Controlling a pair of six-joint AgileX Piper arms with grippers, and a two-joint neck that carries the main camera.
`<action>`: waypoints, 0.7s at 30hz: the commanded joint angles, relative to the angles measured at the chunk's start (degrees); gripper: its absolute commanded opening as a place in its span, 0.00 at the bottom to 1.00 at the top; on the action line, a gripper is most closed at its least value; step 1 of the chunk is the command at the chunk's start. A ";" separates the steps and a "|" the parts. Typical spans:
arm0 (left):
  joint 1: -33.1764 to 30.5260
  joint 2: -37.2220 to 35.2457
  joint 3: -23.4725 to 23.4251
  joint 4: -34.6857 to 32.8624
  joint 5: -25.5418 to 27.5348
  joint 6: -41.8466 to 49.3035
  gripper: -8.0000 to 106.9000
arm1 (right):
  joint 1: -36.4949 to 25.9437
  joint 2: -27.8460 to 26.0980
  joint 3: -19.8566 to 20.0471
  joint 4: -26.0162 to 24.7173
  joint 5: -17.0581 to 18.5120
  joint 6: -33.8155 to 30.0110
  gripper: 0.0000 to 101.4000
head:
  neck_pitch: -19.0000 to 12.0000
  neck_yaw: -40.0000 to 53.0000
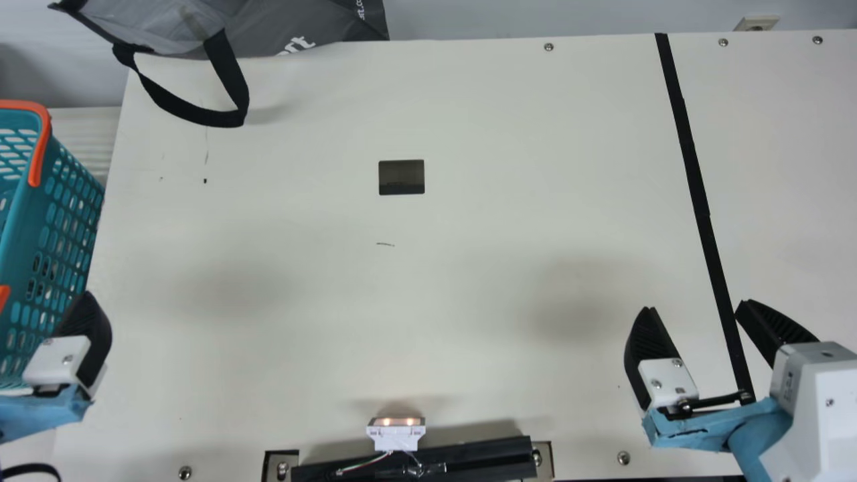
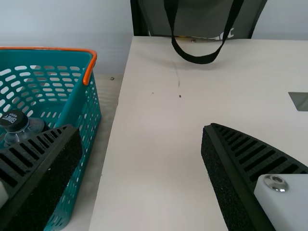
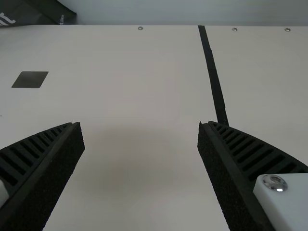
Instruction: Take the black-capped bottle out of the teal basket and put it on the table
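Bottle (image 2: 24,131), black-capped, clear-walled: it is sitting inside the teal basket, cap uppermost, in the left wrist view.
Basket (image 1: 67,207), teal, perforated, orange handles: it is standing beside the table's left edge.
Left gripper (image 1: 88,338), black ribbed fingers: it is hanging near the basket; its fingers are standing wide apart in the left wrist view.
Right gripper (image 1: 696,306), matching: it is hanging over the table's right part, near the black tape (image 1: 693,154), its two fingers also standing well apart.
Table (image 1: 469,281), cream: it is bearing the tape, which is running from the far edge toward the near one, and a dark rectangle (image 1: 402,177).
Bag (image 1: 335,23), grey: it is resting at the far left, its black strap (image 1: 207,117) looping over the table.
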 commanded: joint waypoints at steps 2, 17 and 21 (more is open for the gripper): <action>0.35 0.83 -0.44 -0.10 -0.21 -0.33 1.00 | 0.00 0.00 0.00 0.00 0.00 0.00 0.90 | -0.21 0.47; 2.28 7.87 -3.32 1.36 -3.47 -3.10 1.00 | 0.00 0.00 0.00 -0.05 0.08 0.00 0.90 | -0.21 0.47; 2.86 10.05 -4.39 2.09 -4.42 -4.01 1.00 | 0.00 0.00 0.00 -0.05 0.02 0.00 0.90 | -0.21 0.47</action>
